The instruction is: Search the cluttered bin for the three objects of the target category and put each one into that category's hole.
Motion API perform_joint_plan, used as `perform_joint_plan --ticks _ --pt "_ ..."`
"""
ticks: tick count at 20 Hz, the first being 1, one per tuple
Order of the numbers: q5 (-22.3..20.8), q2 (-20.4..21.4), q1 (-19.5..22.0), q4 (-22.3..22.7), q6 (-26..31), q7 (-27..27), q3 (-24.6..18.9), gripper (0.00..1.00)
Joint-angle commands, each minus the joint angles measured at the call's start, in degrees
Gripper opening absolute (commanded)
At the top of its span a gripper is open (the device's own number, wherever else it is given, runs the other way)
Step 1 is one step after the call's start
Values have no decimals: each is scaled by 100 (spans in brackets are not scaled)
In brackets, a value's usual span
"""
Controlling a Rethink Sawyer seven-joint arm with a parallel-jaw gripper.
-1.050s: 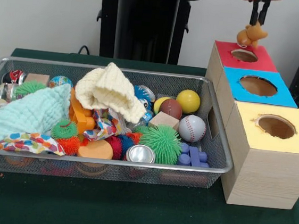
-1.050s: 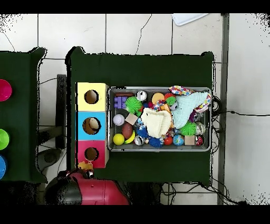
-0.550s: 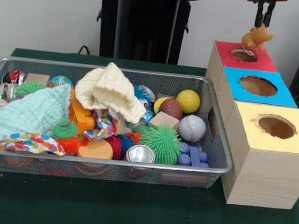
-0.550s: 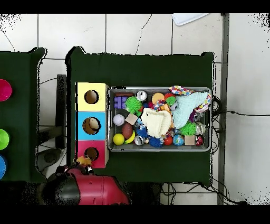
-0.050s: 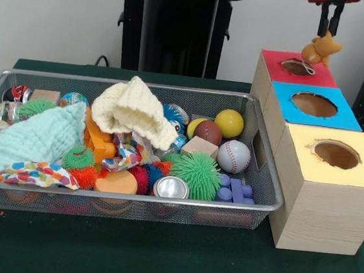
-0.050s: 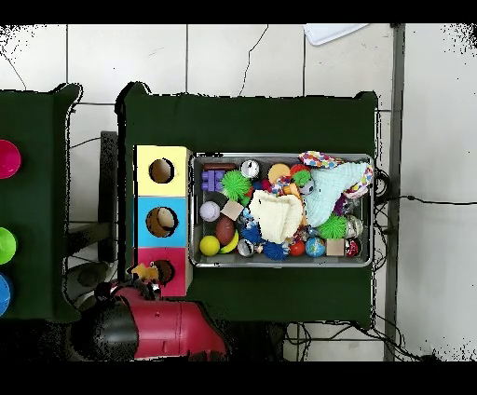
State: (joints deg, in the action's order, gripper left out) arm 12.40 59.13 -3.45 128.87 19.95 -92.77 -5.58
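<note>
My gripper [image 5: 329, 33] comes in at the top right of the front view, shut on a small orange plastic toy [image 5: 323, 48] that dangles from it. The toy hangs just above the right rim of the hole [image 5: 298, 67] in the red box top [image 5: 318, 78]. From overhead the toy [image 6: 143, 272] sits beside the red box's hole [image 6: 164, 271], with the red arm [image 6: 163, 328] below it. The wire bin [image 5: 162, 201] holds mixed clutter.
A blue-topped box [image 5: 313, 105] and a yellow-topped box [image 5: 336, 155] stand in a row with the red one, right of the bin. In the bin lie a cream knit cloth [image 5: 136, 111], a pale green cloth [image 5: 28, 140], a baseball [image 5: 233, 156], a spiky green ball [image 5: 195, 174] and a can [image 5: 171, 187].
The gripper has carried the orange toy rightward in the front view, from the red hole's middle to its right rim. The bin's contents have not moved.
</note>
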Motion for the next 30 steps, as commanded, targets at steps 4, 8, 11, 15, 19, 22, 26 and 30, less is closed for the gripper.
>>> perform_joint_plan --ticks 4,8,11,15,19,22,26,30 --pt "27 -483 359 -318 102 -834 -123 0" --pt "-30 -498 423 -243 36 -812 -104 0" --pt "-77 -559 372 -195 -33 -903 9 0" --pt "-50 -497 418 -59 -10 -906 -32 0" --pt "-6 -573 373 -36 -51 -995 -18 0" --pt "48 -587 339 25 -87 -1058 -51 0" --pt "100 -733 372 84 -326 -1102 -173 0" --pt "100 -885 415 175 -607 -1140 -257 0"
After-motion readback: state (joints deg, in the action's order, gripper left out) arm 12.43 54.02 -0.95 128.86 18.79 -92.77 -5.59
